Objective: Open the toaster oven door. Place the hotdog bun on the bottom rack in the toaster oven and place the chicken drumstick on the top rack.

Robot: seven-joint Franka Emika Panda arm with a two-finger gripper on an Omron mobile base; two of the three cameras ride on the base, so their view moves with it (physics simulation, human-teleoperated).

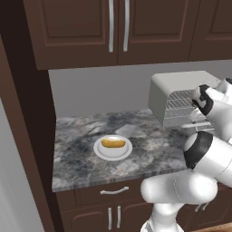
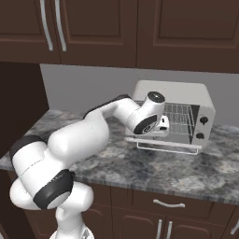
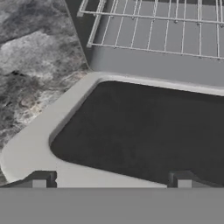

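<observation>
The table (image 1: 77, 149) shows a mottled grey stone top with a dull, polished look; the toaster oven (image 2: 205, 100) wears a smooth matt pale-grey shell like painted metal, with thin bright wire racks (image 2: 179, 116) inside; its lowered door (image 3: 131, 131) has a dark, flat glass-like pane in a smooth light frame; the cabinets (image 1: 86, 27) are dark brown wood with a faint sheen and satin metal handles (image 1: 111, 27); a glossy white plate (image 1: 100, 154) carries a golden-brown hotdog bun (image 1: 113, 143); the arm (image 2: 79, 135) is glossy white plastic with dark joints.
</observation>
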